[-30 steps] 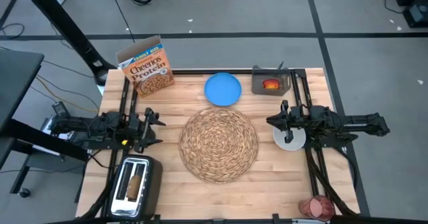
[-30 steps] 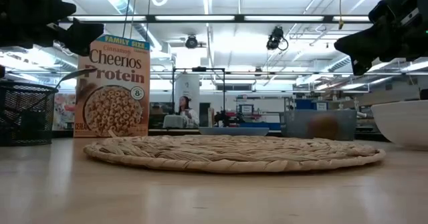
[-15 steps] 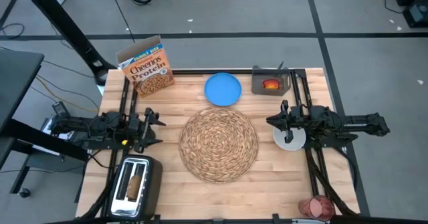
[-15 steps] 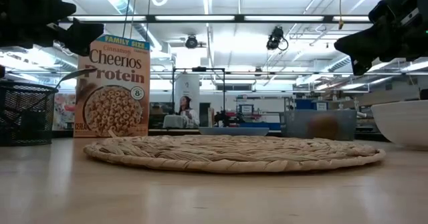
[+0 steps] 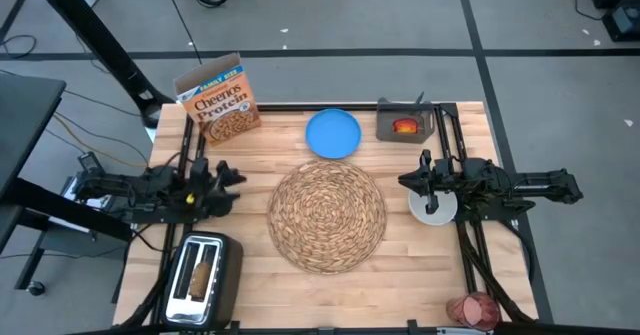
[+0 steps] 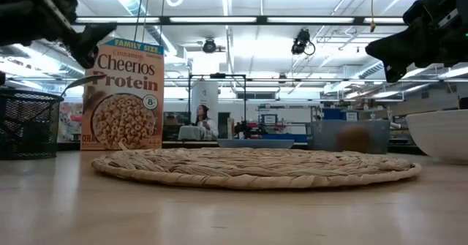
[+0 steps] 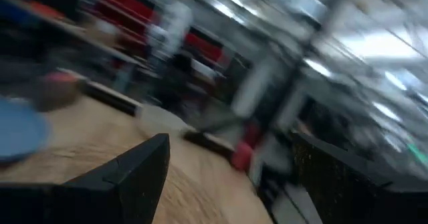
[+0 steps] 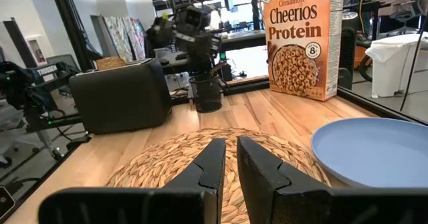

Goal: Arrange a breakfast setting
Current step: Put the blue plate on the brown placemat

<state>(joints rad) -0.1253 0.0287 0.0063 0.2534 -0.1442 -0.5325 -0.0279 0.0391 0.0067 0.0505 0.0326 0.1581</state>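
Placemat: round woven straw placemat (image 5: 327, 216) lies flat at the middle of the table (image 5: 420, 275), nothing on it.
Plate: blue plate (image 5: 333, 134) just beyond the placemat, toward the far edge.
Cereal: orange Cheerios box (image 5: 218, 100) upright at the far left corner.
Apple: red apple (image 5: 404, 127) inside a dark bin (image 5: 384, 125) at the far right.
Bowl: small white bowl (image 5: 433, 204) right of the placemat, under the right arm.
Toast: toast slice (image 5: 203, 275) standing in the toaster (image 5: 201, 279), near left.
Glass: pink drink glass (image 5: 474, 309) at the near right corner.
Left gripper (image 5: 228, 178): above the table left of the placemat, fingers spread wide, holding nothing.
Right gripper (image 8: 229, 158): above the bowl, fingers nearly together, empty.
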